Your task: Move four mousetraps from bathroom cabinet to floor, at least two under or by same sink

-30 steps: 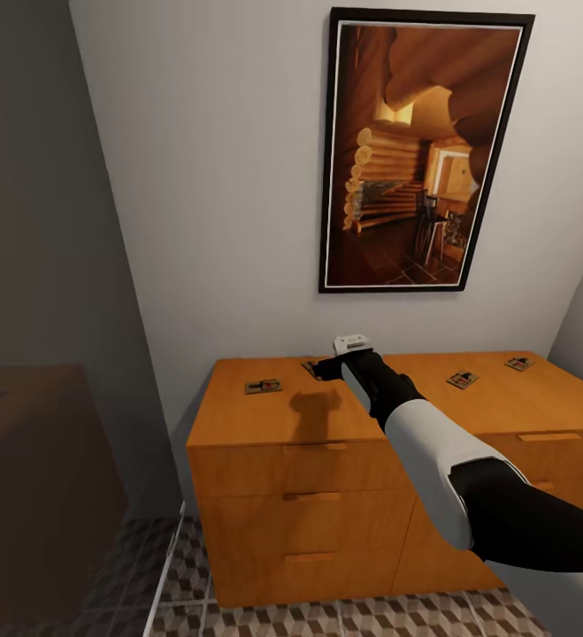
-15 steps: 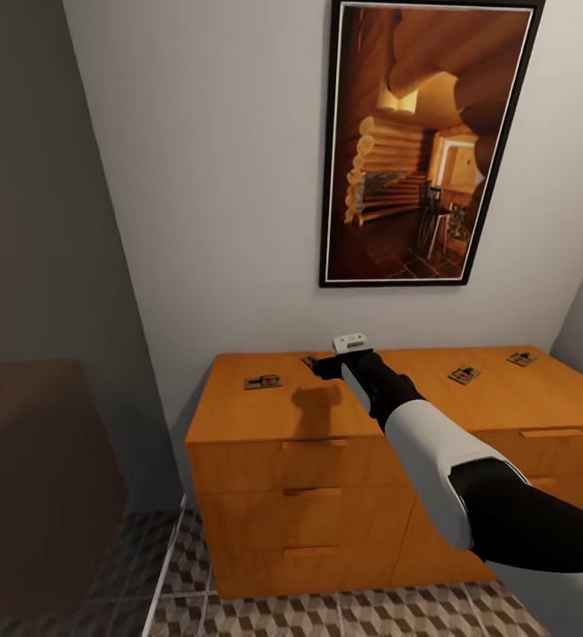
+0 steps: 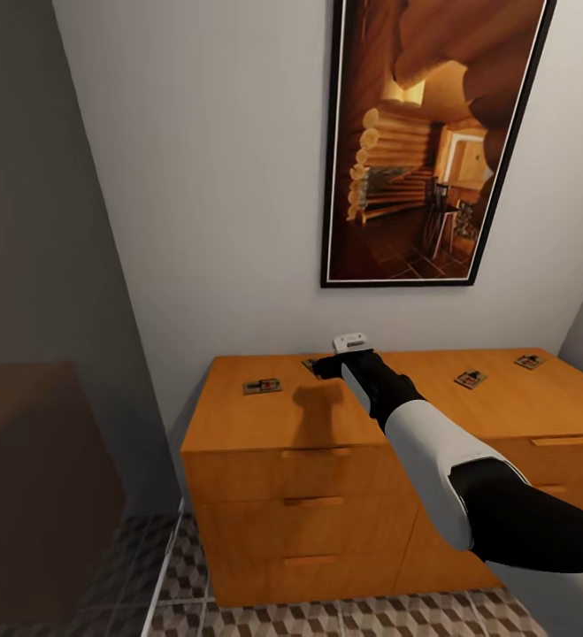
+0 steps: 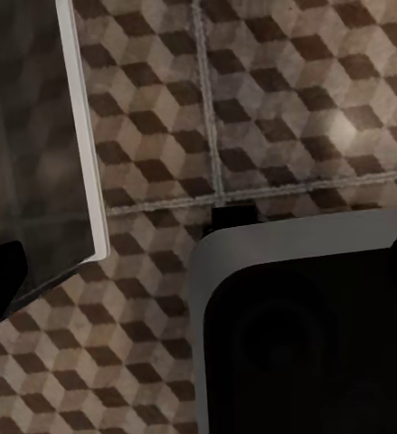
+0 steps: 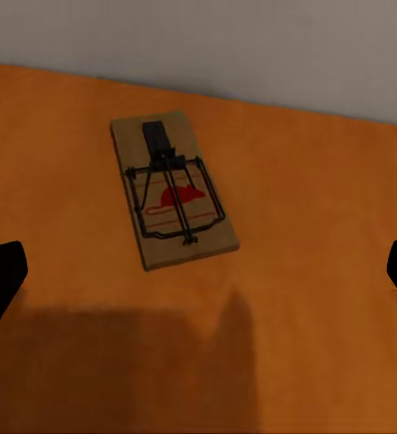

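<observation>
Right gripper (image 3: 325,365) over cabinet (image 3: 273,425) top near back edge, fingers spread wide, holding nothing. One mousetrap (image 5: 173,191) flat on top between fingertips, ahead of them, close to wall, untouched. Others: one (image 3: 262,386) toward left edge, two (image 3: 471,379) (image 3: 529,361) toward right. Left wrist camera over patterned bathroom floor (image 4: 279,90); left gripper state cannot tell.

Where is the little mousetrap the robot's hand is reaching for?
The small brown wooden mousetrap lies flat on the orange-brown wooden cabinet's top, near the white wall, with the open right gripper above it.
</observation>
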Tool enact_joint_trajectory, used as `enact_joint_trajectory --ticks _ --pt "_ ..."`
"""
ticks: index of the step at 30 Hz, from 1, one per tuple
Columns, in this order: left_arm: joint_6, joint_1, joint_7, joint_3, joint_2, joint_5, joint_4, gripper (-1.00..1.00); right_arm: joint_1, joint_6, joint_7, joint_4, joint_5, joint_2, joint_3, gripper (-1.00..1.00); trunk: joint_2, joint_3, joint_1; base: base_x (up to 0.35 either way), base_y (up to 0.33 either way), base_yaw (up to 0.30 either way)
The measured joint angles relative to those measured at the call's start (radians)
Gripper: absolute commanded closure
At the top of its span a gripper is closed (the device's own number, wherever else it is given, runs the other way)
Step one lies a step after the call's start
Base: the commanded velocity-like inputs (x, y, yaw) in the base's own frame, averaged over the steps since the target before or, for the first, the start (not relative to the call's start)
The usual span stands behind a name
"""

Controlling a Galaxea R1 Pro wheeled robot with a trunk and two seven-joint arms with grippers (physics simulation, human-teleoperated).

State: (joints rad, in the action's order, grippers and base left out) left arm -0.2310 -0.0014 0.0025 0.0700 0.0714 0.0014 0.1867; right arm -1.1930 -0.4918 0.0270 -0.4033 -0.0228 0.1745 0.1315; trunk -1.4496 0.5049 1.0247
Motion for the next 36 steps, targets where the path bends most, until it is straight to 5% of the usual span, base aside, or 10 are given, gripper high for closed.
enact_joint_trajectory --ticks 15,36 --pt "-0.001 0.0 0.001 -0.001 0.003 0.0 -0.018 -1.0 0.0 0.0 -0.1 0.001 -0.002 0.0 0.002 -1.0 0.0 0.0 0.0 0.049 0.0 0.0" --pt "-0.001 0.0 0.001 -0.001 0.003 0.0 -0.023 -1.0 0.0 0.006 -0.122 0.001 0.0 0.0 0.001 -1.0 0.0 0.0 0.0 0.001 0.0 0.0"
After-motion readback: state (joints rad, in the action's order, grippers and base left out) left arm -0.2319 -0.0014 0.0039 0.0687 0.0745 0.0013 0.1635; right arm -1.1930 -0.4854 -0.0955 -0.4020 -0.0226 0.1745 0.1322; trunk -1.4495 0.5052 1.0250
